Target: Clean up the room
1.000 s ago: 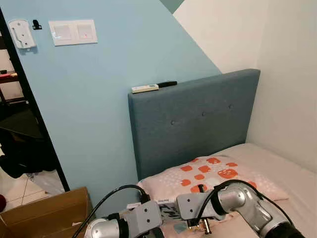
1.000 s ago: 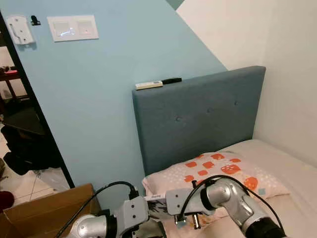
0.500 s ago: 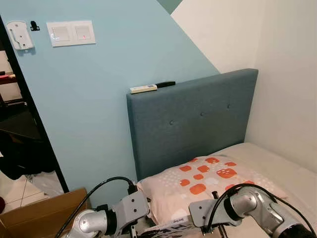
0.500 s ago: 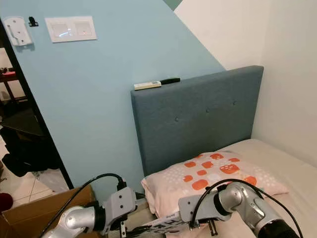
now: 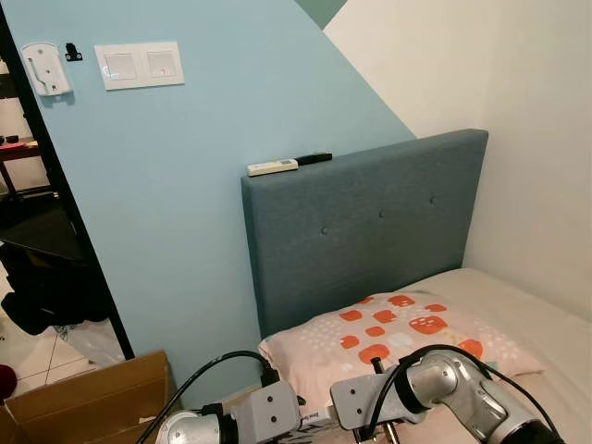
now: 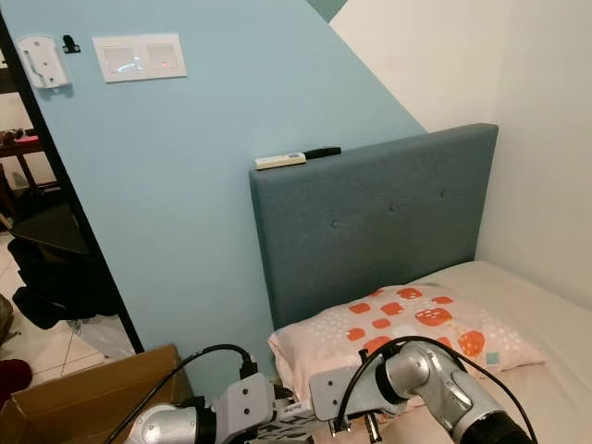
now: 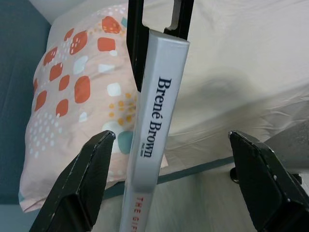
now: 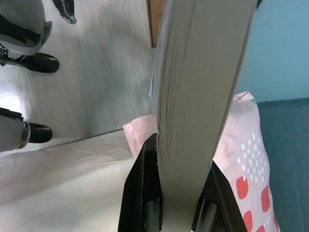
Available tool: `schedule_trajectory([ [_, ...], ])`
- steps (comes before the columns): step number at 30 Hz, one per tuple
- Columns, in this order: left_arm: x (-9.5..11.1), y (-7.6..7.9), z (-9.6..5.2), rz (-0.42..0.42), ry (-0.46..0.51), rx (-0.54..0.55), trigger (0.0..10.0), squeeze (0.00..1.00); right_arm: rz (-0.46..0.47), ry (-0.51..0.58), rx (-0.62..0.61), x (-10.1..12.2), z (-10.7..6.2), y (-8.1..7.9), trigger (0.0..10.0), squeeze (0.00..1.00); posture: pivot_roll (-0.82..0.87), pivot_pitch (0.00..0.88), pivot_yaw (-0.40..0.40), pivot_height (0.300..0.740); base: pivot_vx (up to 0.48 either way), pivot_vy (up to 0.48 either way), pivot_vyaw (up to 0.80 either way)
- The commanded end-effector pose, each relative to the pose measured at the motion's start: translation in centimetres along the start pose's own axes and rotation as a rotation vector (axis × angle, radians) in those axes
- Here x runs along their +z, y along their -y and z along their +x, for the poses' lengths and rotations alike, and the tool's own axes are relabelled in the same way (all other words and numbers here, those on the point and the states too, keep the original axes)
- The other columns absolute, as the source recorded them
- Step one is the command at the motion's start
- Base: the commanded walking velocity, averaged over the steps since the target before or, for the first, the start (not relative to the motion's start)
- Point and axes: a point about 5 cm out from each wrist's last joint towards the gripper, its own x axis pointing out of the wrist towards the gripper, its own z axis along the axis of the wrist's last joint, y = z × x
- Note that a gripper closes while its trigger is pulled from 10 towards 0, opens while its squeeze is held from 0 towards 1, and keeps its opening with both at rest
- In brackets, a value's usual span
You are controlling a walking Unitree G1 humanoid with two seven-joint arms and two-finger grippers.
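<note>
A grey book (image 7: 154, 125) with "Brené Brown" on its spine hangs over the bed's near edge. My right gripper (image 8: 181, 154) is shut on it, one black finger on each cover. In the left wrist view the same right gripper (image 7: 157, 24) pinches the book's far end. My left gripper (image 7: 171, 137) is open, its fingers (image 7: 82, 183) spread wide on either side of the spine without touching it. In the eye views both silver arms meet at the bottom, left arm (image 5: 259, 416) and right arm (image 5: 435, 384), in front of the pillow.
A peach pillow (image 5: 398, 324) with orange spots lies on the cream bed (image 5: 536, 342) against a blue headboard (image 5: 370, 222). A white remote (image 5: 271, 167) rests on top of the headboard. A cardboard box (image 5: 83, 398) stands on the floor at the left.
My left arm, out to the left half a second ago, has come back in beside the right arm. The right gripper still holds the book.
</note>
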Motion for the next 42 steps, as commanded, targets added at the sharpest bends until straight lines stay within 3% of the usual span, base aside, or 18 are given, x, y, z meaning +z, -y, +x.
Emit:
schedule_trajectory([
  [1,-0.42,0.04,-0.22,-0.004,-0.025,-0.012,10.0,0.00,-0.042,0.034,-0.031,1.19,-0.18,0.92,10.0,0.00,-0.02,0.062,0.082,0.740,0.000,0.000,0.00],
  [7,-0.48,-0.47,-0.68,-0.002,-0.029,0.000,10.0,0.00,-0.047,0.037,-0.035,1.41,-0.15,1.00,10.0,0.00,-0.02,0.062,0.085,0.740,0.000,0.000,0.00],
  [9,-0.56,-0.38,-0.66,-0.015,-0.029,-0.011,0.0,0.00,-0.047,0.041,-0.037,1.49,-0.11,1.02,10.0,0.00,-0.02,0.061,0.087,0.740,0.000,0.000,0.00],
  [14,-0.59,-0.37,-0.64,-0.018,-0.031,-0.012,0.0,0.00,-0.047,0.042,-0.038,1.52,-0.09,1.02,10.0,0.00,-0.02,0.063,0.086,0.740,0.000,0.000,0.00],
  [15,-0.65,-0.40,-0.60,-0.011,-0.038,-0.006,10.0,0.00,-0.047,0.044,-0.038,1.56,-0.08,1.04,10.0,0.00,-0.02,0.064,0.085,0.740,0.000,0.000,0.00],
  [17,-0.69,-0.41,-0.57,-0.009,-0.042,-0.003,10.0,0.00,-0.047,0.047,-0.039,1.61,-0.08,1.06,10.0,0.00,-0.02,0.065,0.085,0.740,0.000,0.000,0.00],
  [18,-0.70,-0.41,-0.55,-0.007,-0.043,-0.002,5.9,0.00,-0.047,0.049,-0.039,1.65,-0.09,1.08,10.0,0.00,-0.02,0.065,0.086,0.740,0.000,0.000,0.00],
  [19,-0.70,-0.41,-0.55,-0.007,-0.043,-0.002,5.9,0.00,-0.047,0.049,-0.039,1.65,-0.09,1.08,10.0,0.00,-0.02,0.065,0.086,0.740,0.000,0.000,0.00],
  [20,-0.72,-0.30,-0.58,-0.012,-0.040,-0.010,0.0,0.00,-0.048,0.051,-0.039,1.73,-0.08,1.13,10.0,0.00,-0.02,0.065,0.086,0.740,0.000,0.000,0.00],
  [22,-0.74,-0.26,-0.63,-0.007,-0.042,-0.008,0.0,0.00,-0.051,0.053,-0.040,1.82,-0.06,1.17,10.0,0.00,-0.02,0.065,0.086,0.740,0.000,0.000,0.00],
  [23,-0.75,-0.25,-0.66,-0.002,-0.044,-0.005,6.9,0.00,-0.052,0.054,-0.040,1.87,-0.05,1.20,10.0,0.00,-0.02,0.065,0.086,0.740,0.000,0.000,0.00],
  [24,-0.80,-0.25,-0.67,0.002,-0.048,-0.002,10.0,0.00,-0.053,0.055,-0.040,1.90,-0.03,1.21,10.0,0.00,-0.02,0.064,0.085,0.740,0.000,0.000,0.00],
  [27,-0.85,-0.27,-0.65,0.002,-0.052,-0.001,10.0,0.00,-0.054,0.056,-0.039,1.92,0.01,1.18,10.0,0.00,-0.02,0.063,0.084,0.740,0.000,0.000,0.00],
  [28,-0.87,-0.25,-0.65,-0.003,-0.051,-0.005,7.8,0.00,-0.054,0.055,-0.039,1.91,0.03,1.16,10.0,0.00,-0.02,0.063,0.084,0.740,0.000,0.000,0.00],
  [30,-0.88,-0.21,-0.71,-0.020,-0.045,-0.014,0.0,0.00,-0.054,0.053,-0.040,1.87,0.08,1.13,10.0,0.00,-0.02,0.061,0.084,0.740,0.000,0.000,0.00],
  [35,-0.95,-0.25,-0.79,-0.007,-0.059,-0.009,1.5,0.00,-0.052,0.052,-0.042,1.79,0.12,1.08,10.0,0.00,-0.02,0.060,0.086,0.740,0.000,0.000,0.00],
  [36,-1.03,-0.34,-0.79,0.006,-0.070,0.001,10.0,0.00,-0.051,0.052,-0.042,1.80,0.14,1.04,10.0,0.00,-0.02,0.059,0.086,0.740,0.000,0.000,0.00],
  [42,-0.99,-0.55,-0.71,0.018,-0.070,0.014,10.0,0.00,-0.050,0.046,-0.043,1.63,0.10,0.96,10.0,0.00,-0.02,0.056,0.084,0.740,0.000,0.000,0.00],
])
